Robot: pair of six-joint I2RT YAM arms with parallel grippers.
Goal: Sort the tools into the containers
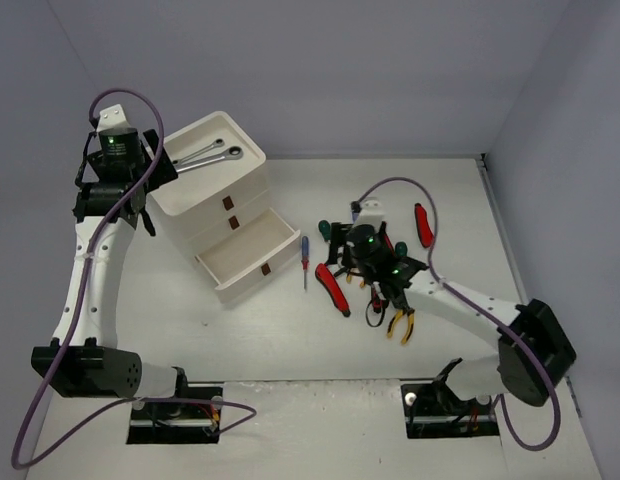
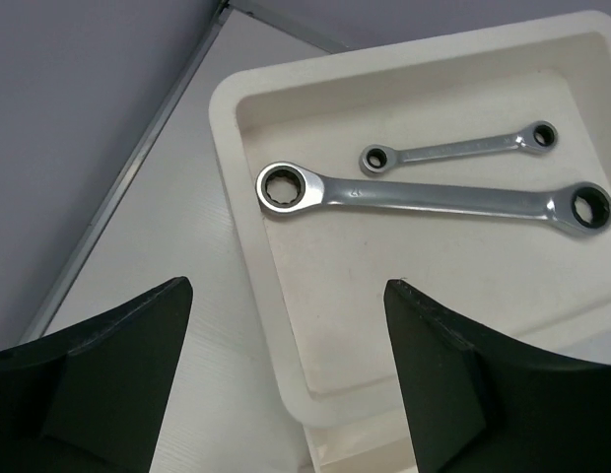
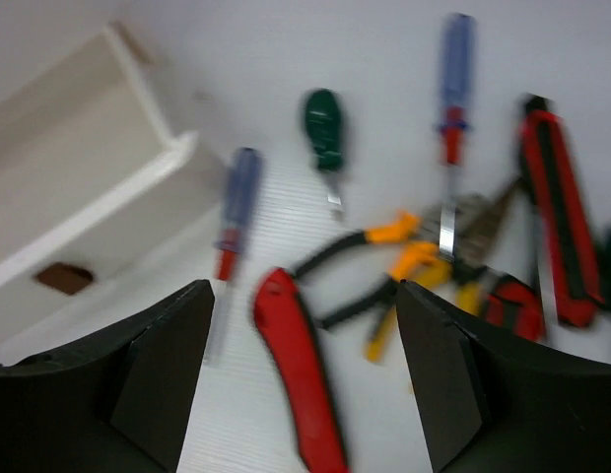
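Observation:
The white drawer box stands at the left, its lower drawer pulled out. Two silver ratchet wrenches lie in its top tray: a long wrench and a short wrench. My left gripper hovers open and empty over the tray's near corner. The other tools lie in a heap right of the box. My right gripper is open above a red-handled cutter. Beside it lie a blue screwdriver, a green screwdriver and yellow-black pliers.
A second blue screwdriver and a red-black tool lie in the heap. Another red-handled tool lies apart at the far right. Grey walls close the back and sides. A purple cable loops over the right arm.

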